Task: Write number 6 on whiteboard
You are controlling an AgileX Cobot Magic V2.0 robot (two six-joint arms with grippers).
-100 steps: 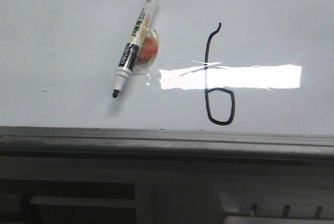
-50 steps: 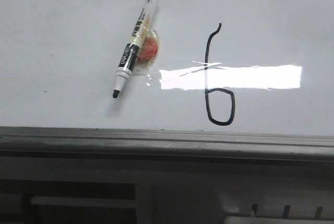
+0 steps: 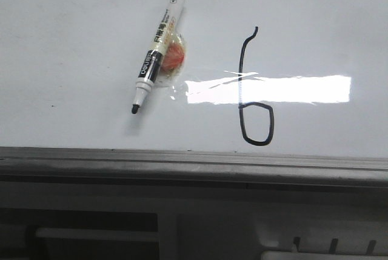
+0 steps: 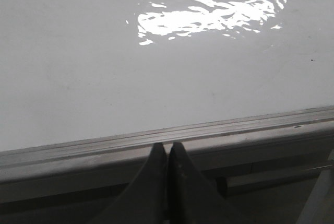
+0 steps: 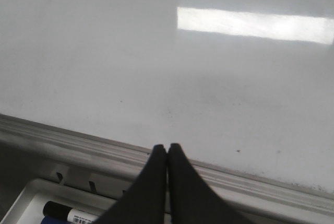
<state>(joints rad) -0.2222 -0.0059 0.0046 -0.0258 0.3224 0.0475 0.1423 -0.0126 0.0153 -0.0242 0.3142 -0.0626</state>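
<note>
The whiteboard (image 3: pixel 73 42) lies flat and fills the front view, with a grey metal edge rail (image 3: pixel 194 163) at its near side. A black hand-drawn number 6 (image 3: pixel 254 111) stands on it right of centre, crossing a bright rectangular glare. An uncapped white marker (image 3: pixel 156 51) lies on the board left of the 6, over a small orange-red blob. My left gripper (image 4: pixel 167 147) is shut and empty, its tips over the rail. My right gripper (image 5: pixel 167 148) is shut and empty, also at the rail. Neither gripper shows in the front view.
A white tray (image 5: pixel 31 195) below the rail holds a capped marker (image 5: pixel 70 214); it also shows in the front view (image 3: pixel 303 254). A grey shelf with a slot (image 3: pixel 91 233) runs below the board's rail.
</note>
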